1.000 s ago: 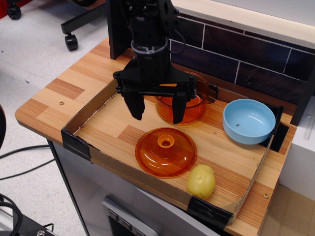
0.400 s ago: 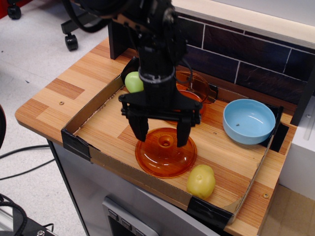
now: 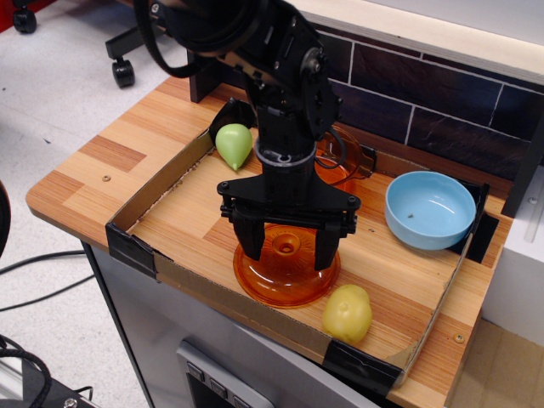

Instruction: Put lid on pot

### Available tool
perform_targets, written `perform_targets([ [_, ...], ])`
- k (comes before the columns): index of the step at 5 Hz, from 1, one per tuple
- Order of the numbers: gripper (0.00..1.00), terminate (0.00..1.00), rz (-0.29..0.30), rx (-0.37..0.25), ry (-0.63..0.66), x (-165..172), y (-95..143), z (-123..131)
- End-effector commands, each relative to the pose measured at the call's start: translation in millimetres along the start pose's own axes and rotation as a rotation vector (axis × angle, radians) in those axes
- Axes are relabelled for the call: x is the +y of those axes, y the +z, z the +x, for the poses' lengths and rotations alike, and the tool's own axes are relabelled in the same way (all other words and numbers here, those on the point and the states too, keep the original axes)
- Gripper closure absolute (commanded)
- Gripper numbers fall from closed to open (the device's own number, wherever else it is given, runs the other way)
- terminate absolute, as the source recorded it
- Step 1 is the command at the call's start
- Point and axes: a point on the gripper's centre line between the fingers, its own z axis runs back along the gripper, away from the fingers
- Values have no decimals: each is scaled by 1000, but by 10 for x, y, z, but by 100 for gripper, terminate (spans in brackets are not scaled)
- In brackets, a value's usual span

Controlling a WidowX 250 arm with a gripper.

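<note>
On the desk (image 3: 93,174) sat a cardboard tray (image 3: 161,183) that held everything. The lid (image 3: 286,276) lay near the tray's front edge, with the end effector (image 3: 286,242) directly over it, one finger to each side of the knob. Behind it, largely hidden by the arm, stood what seemed to be the pot (image 3: 344,161). A bowl (image 3: 429,210) sat to the right, one pear (image 3: 234,144) at the back left, another (image 3: 347,314) at the front right beside the lid.

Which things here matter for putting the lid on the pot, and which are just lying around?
For the job: lid, pot, gripper.
Lying about: blue bowl, yellow fruit, green pear.
</note>
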Motion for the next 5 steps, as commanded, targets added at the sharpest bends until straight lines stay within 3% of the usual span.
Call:
perform_targets([
  [1,100,0,-44,0,3,0,79,-13],
  [3,100,0,-50,36,2,35,402,-87],
  [5,100,0,-59,37,81,-66,860,116],
])
